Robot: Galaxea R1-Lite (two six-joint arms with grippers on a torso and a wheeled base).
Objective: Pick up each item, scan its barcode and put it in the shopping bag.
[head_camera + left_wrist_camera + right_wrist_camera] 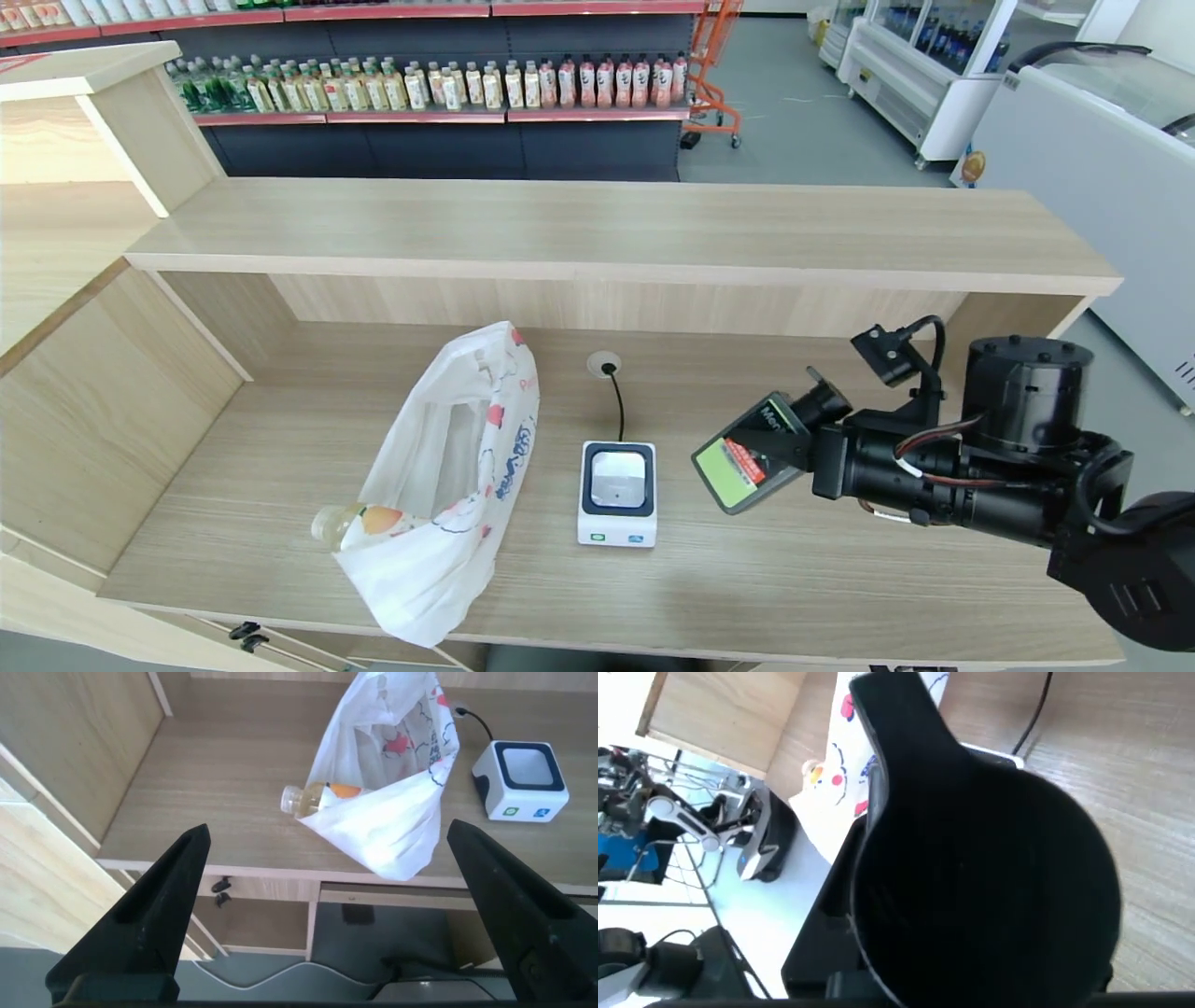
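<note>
Now: counter point(747, 579) holds shopping bag point(439, 523), bottle point(359, 523) in its mouth, well left of R gripper point(789, 439) fingers. Scanner point(617, 492) is just left of and below them. Fingers pinch dark packet point(744, 455). Best: turn barcode face-down over scanner, hold steady. L gripper point(329, 840) fingers spread, empty.

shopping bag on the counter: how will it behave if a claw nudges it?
The shopping bag looks like thin, crumpled film: likely floppy, deforming rather than sliding. The bottle poking out of its opening may roll out.
</note>
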